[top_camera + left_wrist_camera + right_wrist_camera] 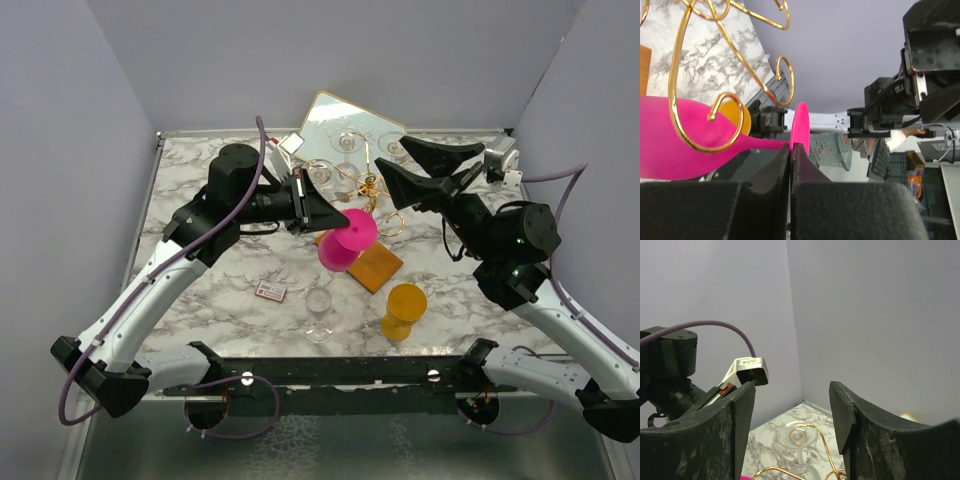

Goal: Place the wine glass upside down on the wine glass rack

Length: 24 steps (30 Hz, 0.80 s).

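My left gripper (338, 216) (790, 148) is shut on the thin stem of a pink wine glass (345, 240) (670, 152), which is held upside down. The glass hangs just above the orange-brown wooden base (378, 268) of the wine glass rack (371, 187). In the left wrist view a curled gold arm of the rack (677, 115) crosses in front of the pink bowl. My right gripper (412, 168) (792, 412) stands open and empty to the right of the rack, above it. A clear glass (801, 436) hangs upside down on the rack, its foot in a gold curl.
A clear wine glass (318, 312) and an orange glass (403, 308) stand upright near the front edge. A small card (270, 291) lies left of them. A gold-framed mirror (335, 112) leans at the back wall. Grey walls close in three sides.
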### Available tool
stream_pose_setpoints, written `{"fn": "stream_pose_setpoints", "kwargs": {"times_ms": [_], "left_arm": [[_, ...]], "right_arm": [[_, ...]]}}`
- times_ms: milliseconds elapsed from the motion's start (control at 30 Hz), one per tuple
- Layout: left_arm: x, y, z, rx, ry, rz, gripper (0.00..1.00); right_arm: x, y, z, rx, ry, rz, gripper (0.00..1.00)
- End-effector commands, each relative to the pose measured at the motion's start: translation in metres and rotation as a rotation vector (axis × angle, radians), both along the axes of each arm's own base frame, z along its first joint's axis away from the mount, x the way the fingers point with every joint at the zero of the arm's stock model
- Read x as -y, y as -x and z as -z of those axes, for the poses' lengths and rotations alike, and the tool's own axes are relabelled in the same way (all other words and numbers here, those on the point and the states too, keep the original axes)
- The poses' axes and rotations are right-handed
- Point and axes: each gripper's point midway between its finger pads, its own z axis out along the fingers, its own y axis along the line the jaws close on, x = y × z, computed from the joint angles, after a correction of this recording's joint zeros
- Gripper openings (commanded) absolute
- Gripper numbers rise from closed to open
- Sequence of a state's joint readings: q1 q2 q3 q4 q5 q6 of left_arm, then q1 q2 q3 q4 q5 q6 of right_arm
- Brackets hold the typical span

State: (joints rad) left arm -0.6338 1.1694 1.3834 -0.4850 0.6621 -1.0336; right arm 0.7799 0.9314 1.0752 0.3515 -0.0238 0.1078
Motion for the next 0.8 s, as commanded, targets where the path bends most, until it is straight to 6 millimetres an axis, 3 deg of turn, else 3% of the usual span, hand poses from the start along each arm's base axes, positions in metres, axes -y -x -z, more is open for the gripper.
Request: {"fn": "stream_pose_setpoints", "kwargs": {"times_ms": [0,500,767], "left_arm": [[0.008,-0.016,-0.027,0.079,0.081,-0.056,0.00],[0.010,-0.052,-0.026,0.056,0.112,-0.223,0.00],[0.002,-0.062,-0.004,0.000,0.092,-0.325,0.00]], "right_arm": [[0.012,0.003,-0.005,0.001,-0.033,0.040,0.61],[0.030,0.008,-0.008,0.005,-0.054,0.085,0.61],[0.033,0.009,-0.006,0.000,-0.057,0.092,0.61]]}}
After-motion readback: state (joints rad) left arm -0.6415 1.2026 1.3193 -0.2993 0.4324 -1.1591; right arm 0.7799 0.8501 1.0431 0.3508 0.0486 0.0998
